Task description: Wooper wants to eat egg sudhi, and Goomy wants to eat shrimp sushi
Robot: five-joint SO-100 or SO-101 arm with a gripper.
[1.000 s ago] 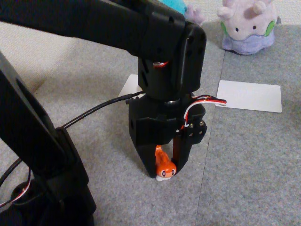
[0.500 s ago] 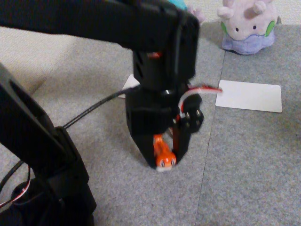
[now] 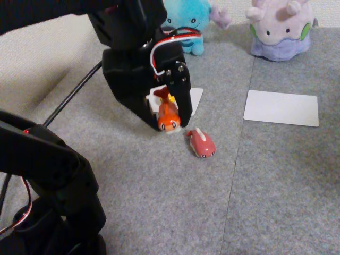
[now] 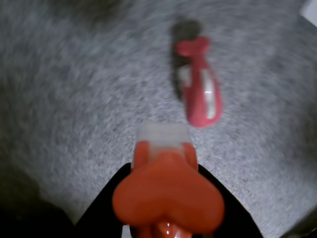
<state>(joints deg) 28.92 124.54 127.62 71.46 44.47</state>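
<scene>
A: Fixed view first. Where is the shrimp sushi (image 3: 168,114) at this moment?

B: It is clamped between the two black fingers of the gripper (image 3: 169,126), head down and tail up, lifted a little above the grey mat (image 3: 159,180). In the wrist view the forked tail (image 4: 167,196) fills the near edge, with the white underside beyond it.

A: Why is it held this way?

B: I judge the grip on the body is for carrying; the toy hangs free, so it can travel to Goomy (image 3: 279,29), which sits far right on the mat. The white card (image 3: 281,108) before Goomy looks like the place for serving.

A: What else is close?

B: A pink-red fish toy (image 3: 201,143) lies on the mat just right of the gripper, not touching it. Behind the gripper is another white card (image 3: 194,100) with a bit of yellow, maybe the egg sudhi; I cannot tell. Wooper (image 3: 187,21) sits far behind.

A: And against one second ago?

B: Then the gripper stood nearer and lower, with the orange toy about on the mat. Now it has risen and moved farther and to the left, uncovering Wooper and the pink-red fish.
</scene>
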